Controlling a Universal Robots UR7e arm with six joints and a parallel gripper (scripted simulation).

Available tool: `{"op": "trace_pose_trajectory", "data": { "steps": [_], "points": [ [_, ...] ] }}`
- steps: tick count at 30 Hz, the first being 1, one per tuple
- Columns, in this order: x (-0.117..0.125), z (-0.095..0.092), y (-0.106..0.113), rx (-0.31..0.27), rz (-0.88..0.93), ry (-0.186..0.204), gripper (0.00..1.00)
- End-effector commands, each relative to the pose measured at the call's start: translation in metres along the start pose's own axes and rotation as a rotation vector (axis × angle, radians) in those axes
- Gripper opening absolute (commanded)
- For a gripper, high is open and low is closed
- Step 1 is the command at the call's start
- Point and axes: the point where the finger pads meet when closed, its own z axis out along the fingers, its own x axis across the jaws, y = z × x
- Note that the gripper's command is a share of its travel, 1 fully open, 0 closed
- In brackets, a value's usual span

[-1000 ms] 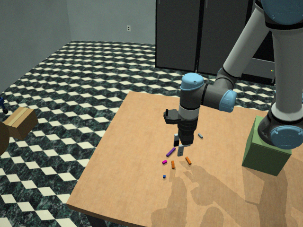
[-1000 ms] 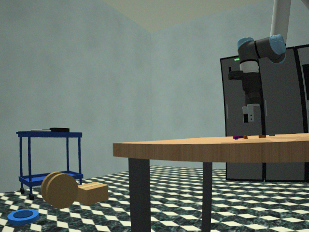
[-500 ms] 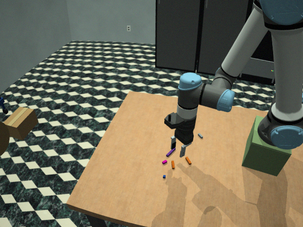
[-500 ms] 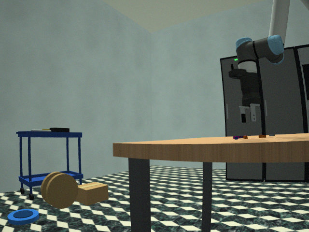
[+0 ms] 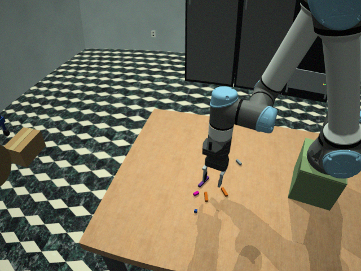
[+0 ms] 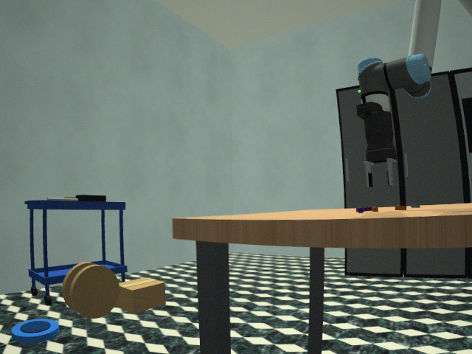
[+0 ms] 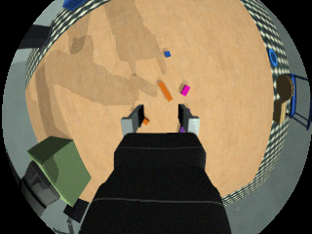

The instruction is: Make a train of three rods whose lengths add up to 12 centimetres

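Note:
My gripper (image 5: pixel 211 182) is open and empty, pointing straight down and hovering well above the table, as the exterior view (image 6: pixel 378 178) shows. On the table lie a purple rod (image 5: pixel 203 183), a magenta rod (image 5: pixel 196 193), two orange rods (image 5: pixel 206 196) (image 5: pixel 224 191), a small blue rod (image 5: pixel 195 210) and a grey rod (image 5: pixel 238 161), all apart from each other. In the wrist view one orange rod (image 7: pixel 166 90), the magenta rod (image 7: pixel 185 90) and the blue rod (image 7: pixel 167 54) lie ahead of the fingers. The other orange rod (image 7: pixel 144 120) and the purple rod (image 7: pixel 182 131) peek out beside the fingers.
The arm stands on a green block (image 5: pixel 316 180) at the table's right side. Dark cabinets (image 5: pixel 233 40) stand behind the table. A cardboard box (image 5: pixel 24 145) lies on the floor to the left.

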Motion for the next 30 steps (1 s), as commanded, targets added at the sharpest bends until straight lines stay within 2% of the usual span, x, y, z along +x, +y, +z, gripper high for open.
{"op": "trace_pose_trajectory", "data": {
  "steps": [1,4,6,9,21,23,30],
  "points": [
    [-0.0011,-0.0003,-0.0004,0.000,-0.168,0.001,1.00],
    [-0.0020,-0.0003,-0.0003,0.000,-0.264,0.001,1.00],
    [-0.0020,-0.0003,-0.0003,0.000,-0.264,0.001,1.00],
    [-0.0031,-0.0003,0.0003,0.000,-0.400,0.001,1.00],
    [-0.0050,-0.0002,0.0040,0.000,-0.780,0.001,1.00],
    [-0.0050,-0.0002,0.0040,0.000,-0.780,0.001,1.00],
    [-0.0050,-0.0002,0.0078,-0.001,-1.034,0.001,1.00]
  ]
}}
